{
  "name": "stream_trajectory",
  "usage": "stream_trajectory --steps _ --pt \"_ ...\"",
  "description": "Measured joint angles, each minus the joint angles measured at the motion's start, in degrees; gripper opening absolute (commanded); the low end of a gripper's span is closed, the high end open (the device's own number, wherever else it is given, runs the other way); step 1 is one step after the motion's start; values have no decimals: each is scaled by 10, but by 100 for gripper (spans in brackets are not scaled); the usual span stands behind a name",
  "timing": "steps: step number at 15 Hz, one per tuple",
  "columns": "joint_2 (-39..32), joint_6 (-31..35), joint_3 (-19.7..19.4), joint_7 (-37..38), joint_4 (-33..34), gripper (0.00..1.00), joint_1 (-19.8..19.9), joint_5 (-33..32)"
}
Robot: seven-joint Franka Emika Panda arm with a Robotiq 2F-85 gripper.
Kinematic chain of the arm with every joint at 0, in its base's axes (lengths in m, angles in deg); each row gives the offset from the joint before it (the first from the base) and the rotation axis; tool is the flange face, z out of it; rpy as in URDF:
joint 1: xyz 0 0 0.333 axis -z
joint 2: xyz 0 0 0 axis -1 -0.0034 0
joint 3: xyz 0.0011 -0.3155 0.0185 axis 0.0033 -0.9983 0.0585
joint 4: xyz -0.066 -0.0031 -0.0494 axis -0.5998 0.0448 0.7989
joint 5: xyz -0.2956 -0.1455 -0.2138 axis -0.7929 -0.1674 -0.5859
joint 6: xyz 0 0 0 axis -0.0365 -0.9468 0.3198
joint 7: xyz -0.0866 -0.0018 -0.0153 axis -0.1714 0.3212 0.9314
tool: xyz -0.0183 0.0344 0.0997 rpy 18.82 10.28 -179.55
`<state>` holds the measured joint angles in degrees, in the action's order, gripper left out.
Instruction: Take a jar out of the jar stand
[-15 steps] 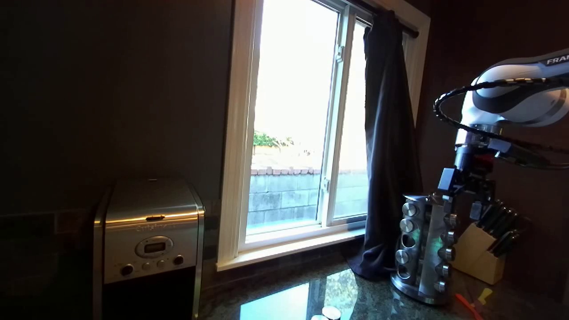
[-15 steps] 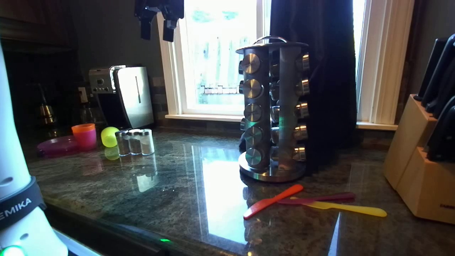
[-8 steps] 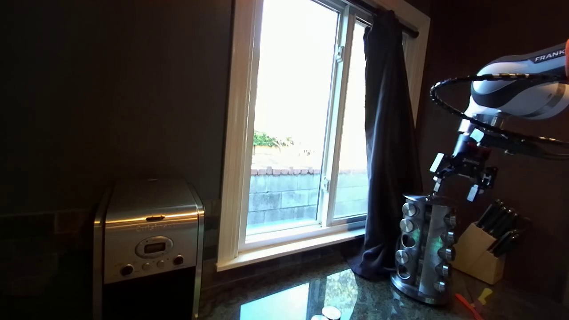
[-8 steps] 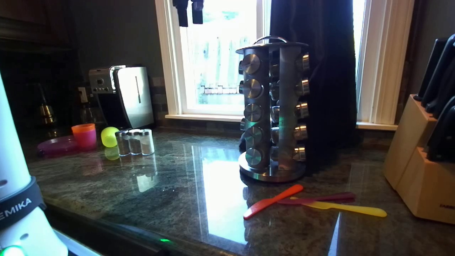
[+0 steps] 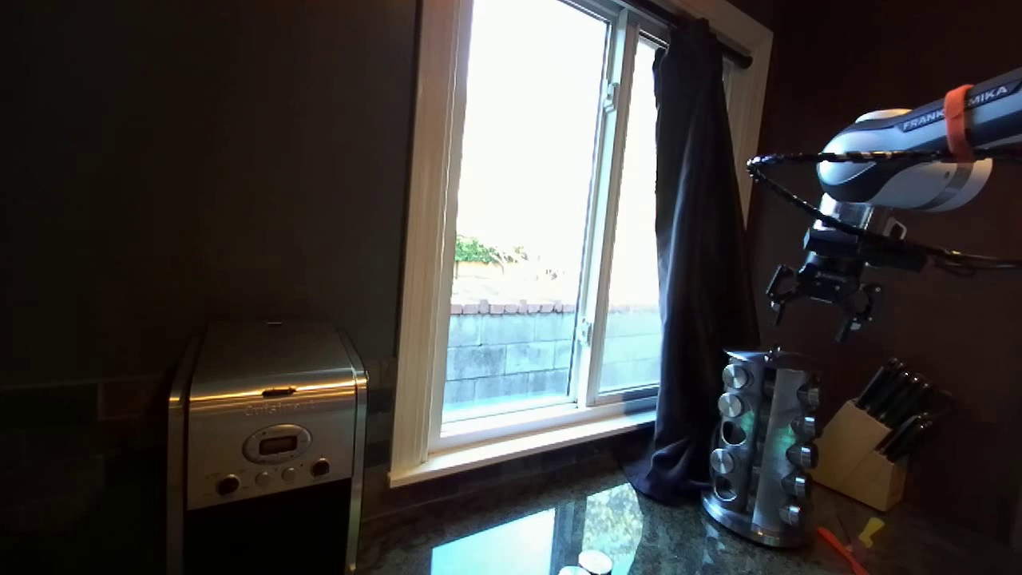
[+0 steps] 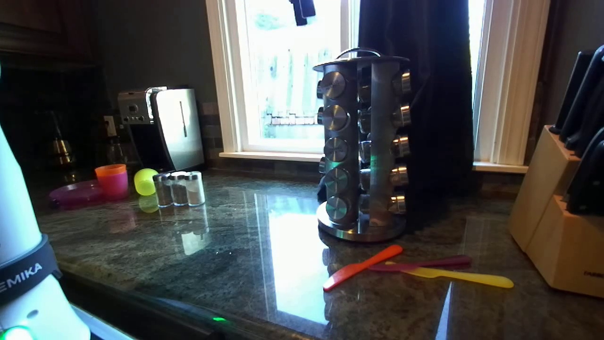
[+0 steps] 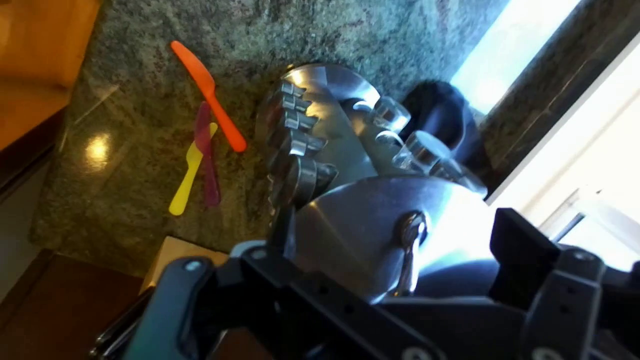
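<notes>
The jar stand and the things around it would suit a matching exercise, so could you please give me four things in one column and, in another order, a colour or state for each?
Column one
1. Jar stand
2. Tool
3. Knife block
4. Stacked cups

Column two
A. orange and pink
B. silvery, cylindrical, upright
C. open, in mid-air
D. pale wood

Right pairs: 1-B; 2-C; 3-D; 4-A

A bright window (image 5: 543,224) breaks the dark wall (image 5: 223,176)
</notes>
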<state>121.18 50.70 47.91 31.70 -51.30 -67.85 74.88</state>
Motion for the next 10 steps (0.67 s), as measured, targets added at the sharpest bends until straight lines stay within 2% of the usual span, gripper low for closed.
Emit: stream_trajectory --steps 4,5,6,7,8,10 --pt "-51 1 6 72 29 99 25 -31" --pt "-64 1 5 86 37 92 26 -35" --pt "-76 1 4 96 46 90 27 -37" --pt "-88 1 3 105 54 82 27 -38" --pt "-99 1 2 108 64 83 26 -38" --pt "-115 1 -1 110 79 72 24 -38"
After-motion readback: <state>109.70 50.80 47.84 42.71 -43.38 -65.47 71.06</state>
